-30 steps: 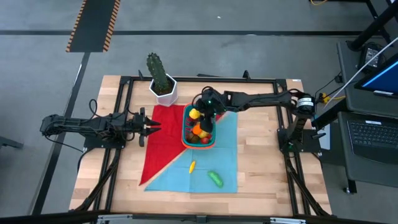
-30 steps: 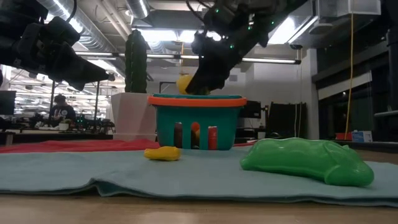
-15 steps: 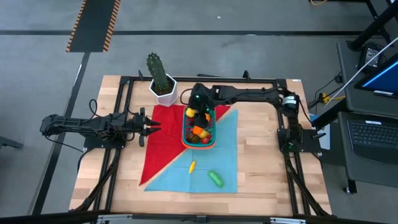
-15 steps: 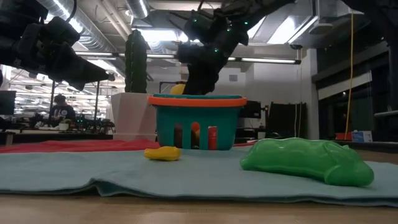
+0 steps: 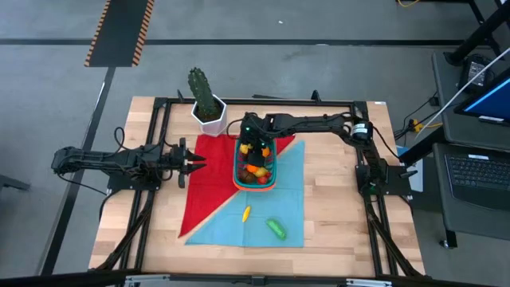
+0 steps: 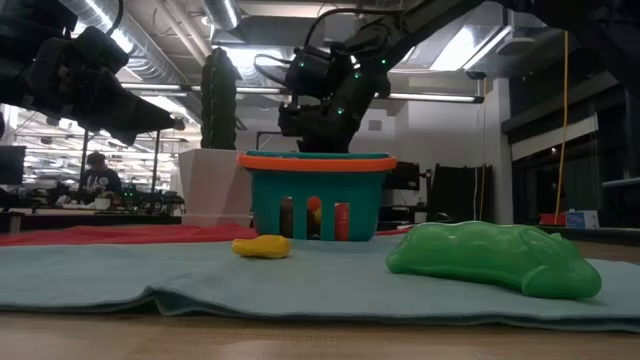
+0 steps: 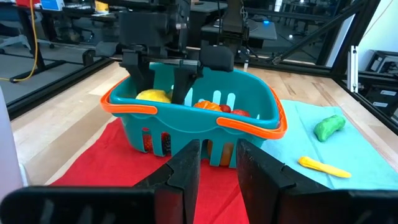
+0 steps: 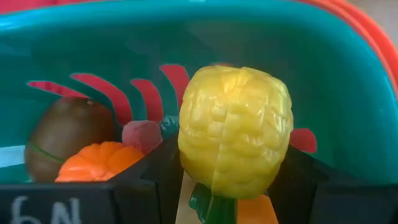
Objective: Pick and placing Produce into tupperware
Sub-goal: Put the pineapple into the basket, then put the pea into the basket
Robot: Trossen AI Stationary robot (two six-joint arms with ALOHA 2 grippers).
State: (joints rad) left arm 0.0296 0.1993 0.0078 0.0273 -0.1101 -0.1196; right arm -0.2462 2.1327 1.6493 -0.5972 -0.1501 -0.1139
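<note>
Right gripper (image 5: 253, 146): I have it inside the tub's far end, clenched on the corn (image 8: 235, 140), one finger on each side.
Left gripper (image 5: 194, 163): parked over the red cloth (image 5: 209, 179), well apart from the tub; fingers nearly together, nothing between them.
Tub (image 7: 252, 122): sits where red cloth meets blue cloth (image 5: 267, 215), already holding several pieces.
Corn: I judge it light, hard plastic, ribbed enough to grip across the middle; no crushing worry.
Loose produce: banana (image 5: 246, 213) and pea pod (image 5: 276, 229) lie on the blue cloth, near each other.
Edges: I would lift straight up to clear the orange rim.
Open room: cactus (image 5: 203, 94) stands just beyond the tub, so I would swing toward the blue cloth.
</note>
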